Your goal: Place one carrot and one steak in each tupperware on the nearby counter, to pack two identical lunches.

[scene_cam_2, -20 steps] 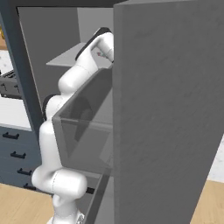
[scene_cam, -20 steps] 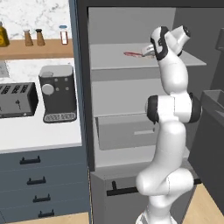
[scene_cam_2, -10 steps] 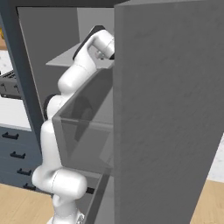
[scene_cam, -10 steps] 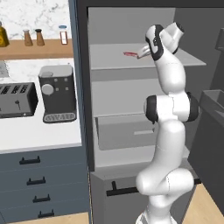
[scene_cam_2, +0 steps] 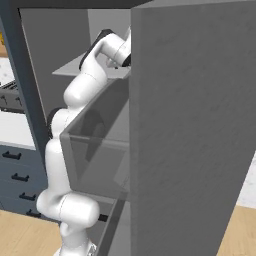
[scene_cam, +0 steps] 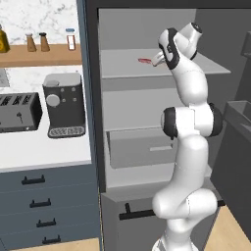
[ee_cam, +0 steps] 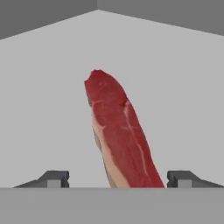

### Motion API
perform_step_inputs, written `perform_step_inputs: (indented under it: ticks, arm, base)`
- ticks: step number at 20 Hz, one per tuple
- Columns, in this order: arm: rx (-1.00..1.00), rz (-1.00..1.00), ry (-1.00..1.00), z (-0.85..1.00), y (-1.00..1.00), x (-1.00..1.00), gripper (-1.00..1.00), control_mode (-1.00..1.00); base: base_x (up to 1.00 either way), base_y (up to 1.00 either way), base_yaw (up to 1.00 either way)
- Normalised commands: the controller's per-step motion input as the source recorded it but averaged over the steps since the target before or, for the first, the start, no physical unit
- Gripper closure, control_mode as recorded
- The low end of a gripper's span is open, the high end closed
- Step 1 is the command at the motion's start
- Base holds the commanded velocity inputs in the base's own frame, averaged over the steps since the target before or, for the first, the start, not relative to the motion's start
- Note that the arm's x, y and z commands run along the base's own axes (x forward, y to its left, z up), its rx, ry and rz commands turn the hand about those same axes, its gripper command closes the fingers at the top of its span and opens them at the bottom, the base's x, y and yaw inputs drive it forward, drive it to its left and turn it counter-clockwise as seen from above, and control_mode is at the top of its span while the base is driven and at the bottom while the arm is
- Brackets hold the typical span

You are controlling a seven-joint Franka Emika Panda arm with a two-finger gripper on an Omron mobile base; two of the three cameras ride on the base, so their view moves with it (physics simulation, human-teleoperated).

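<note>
A steak [ee_cam: 119, 131], a flat red slab with a pale fatty edge, lies on the grey upper shelf [scene_cam: 196, 68] of the open fridge. In the left base view the steak [scene_cam: 144, 61] is a small red strip just left of my hand. My gripper [ee_cam: 118, 178] reaches along the shelf and straddles the near end of the steak. It is open: the fingertips [ee_cam: 54, 178] stand wide to either side, with shelf showing between each tip and the meat. The counter [scene_cam: 44, 152] is white and stands left of the fridge. The carrot and the tupperware are out of view.
On the counter stand a toaster [scene_cam: 17, 112] and a black coffee machine [scene_cam: 63, 104], with bottles on a wooden shelf [scene_cam: 44, 49] above. A fridge drawer [scene_cam: 139, 147] juts out below my arm. The open fridge door [scene_cam_2: 195, 125] stands close on the right.
My hand has moved left along the upper shelf, closer to the steak. The steak has not moved.
</note>
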Motion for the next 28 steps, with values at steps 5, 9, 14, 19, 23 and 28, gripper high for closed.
perform_step_inputs:
  ticks: [5,9,14,19,23,28]
  arm:
    - [0.00,0.05,0.02,-0.76,0.70,0.01,1.00,-1.00]
    - [0.01,0.00,0.00,-0.38,0.11,0.00,1.00,-1.00]
    - [-0.01,0.00,0.00,-0.12,0.33,-0.05,1.00,-1.00]
    - [-0.06,-0.02,-0.03,0.00,0.43,-0.34,1.00,-1.00]
    - [-0.10,-0.13,-0.14,0.00,0.19,-0.62,1.00,-1.00]
    - [0.04,-0.11,-0.13,0.00,0.03,-0.64,1.00,-1.00]
  base:
    - [0.00,0.00,0.00]
    - [0.00,0.00,0.00]
    - [0.00,0.00,0.00]
    - [0.00,0.00,0.00]
    - [0.00,0.00,0.00]
    - [0.00,0.00,0.00]
